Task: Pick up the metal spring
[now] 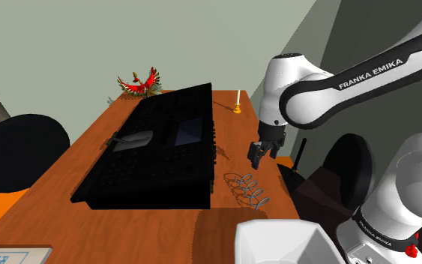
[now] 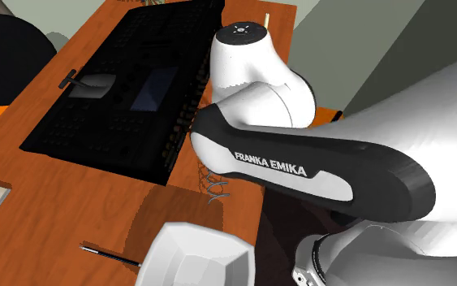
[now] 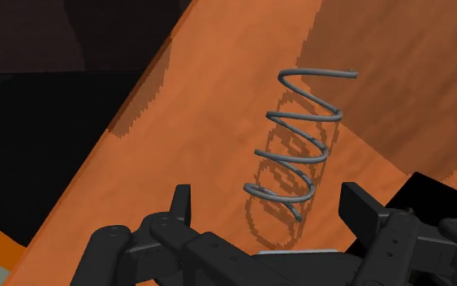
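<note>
spring: grey metal wire (image 3: pixel 299 142), an open helix of several loose turns with thin round wire, lying on its side, with its shadow under it
spring location: on the worktop (image 1: pixel 164 232) near the edge at the shoulder view's right, just beside the near corner of the black console (image 1: pixel 157 150), with the white container (image 1: pixel 276 240) close by
gripper: all-black (image 3: pixel 269 201), blocky and matte, above the worktop
fingers: spread apart and released, holding nothing; in the wrist view the coil's near end sits between the tips and touches neither
worktop: flat, orange-brown, wood-like grain
black console: big flat slab with rows of small buttons and a grey-blue panel in the middle; button detail hard to make out
white container: plain white, angular facets, hollow top, cut off by the shoulder view's bottom edge
thin rod: dark and pen-like (image 2: pixel 109 253), lying flat beside the container
figurine: red and yellow, winged (image 1: pixel 140 84), at the far end, too small to read
stick: pale and upright on a yellow base (image 1: pixel 237 103); can't tell what it is
hidden: in the second exterior view the arm's forearm covers most of the spring, and a few loops show below it
</note>
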Tool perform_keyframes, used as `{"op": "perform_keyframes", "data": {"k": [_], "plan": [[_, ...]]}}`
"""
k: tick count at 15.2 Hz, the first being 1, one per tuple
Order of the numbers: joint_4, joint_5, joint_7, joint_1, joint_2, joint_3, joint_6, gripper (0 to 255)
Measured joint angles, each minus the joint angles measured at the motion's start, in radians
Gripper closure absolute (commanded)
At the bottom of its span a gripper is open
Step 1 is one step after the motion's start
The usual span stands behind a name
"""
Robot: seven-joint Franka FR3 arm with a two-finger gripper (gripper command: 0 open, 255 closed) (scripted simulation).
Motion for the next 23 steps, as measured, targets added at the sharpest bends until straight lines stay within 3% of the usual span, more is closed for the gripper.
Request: {"op": "perform_keyframes", "data": {"k": [6, 13, 14, 23], "plan": [[-0.009, 0.096, 0.023, 0.052, 0.192, 0.039, 0.200, 0], [-0.027, 0.117, 0.013, 0.060, 0.312, 0.052, 0.338, 0], [-0.027, 0.118, 0.012, 0.060, 0.320, 0.052, 0.346, 255], [-0.027, 0.118, 0.011, 0.060, 0.327, 0.052, 0.354, 255]]}}
